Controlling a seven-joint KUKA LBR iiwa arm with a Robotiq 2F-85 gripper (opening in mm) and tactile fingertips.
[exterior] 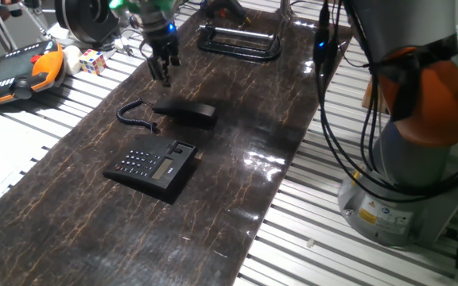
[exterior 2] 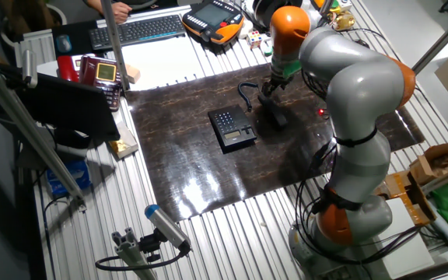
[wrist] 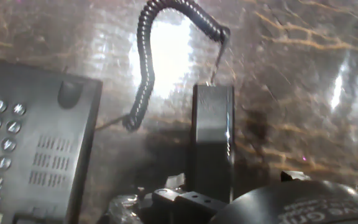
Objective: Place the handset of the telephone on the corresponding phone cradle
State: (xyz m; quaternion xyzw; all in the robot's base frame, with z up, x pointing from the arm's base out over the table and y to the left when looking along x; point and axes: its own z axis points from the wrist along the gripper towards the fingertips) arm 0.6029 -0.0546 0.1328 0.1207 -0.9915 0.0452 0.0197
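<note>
Approach step: tool hovers released above handset, which lies on tabletop off telephone. Next: descend, clamp handset mid-length.

Bulky silver-grey arm of rounded segments, broken by orange bands at the joints: 1 by the base, 1 at the top near the wrist. Wide pale cylindrical base carrying a small yellow warning sticker and a white label with print too small to read. Black cables looped loosely down the side of the body. Black claw with 2 slim dark fingers beneath a wrist lit green and blue. In the hand view, a dark rounded housing with faint embossed lettering, and a black bracket edge beside it.
</note>
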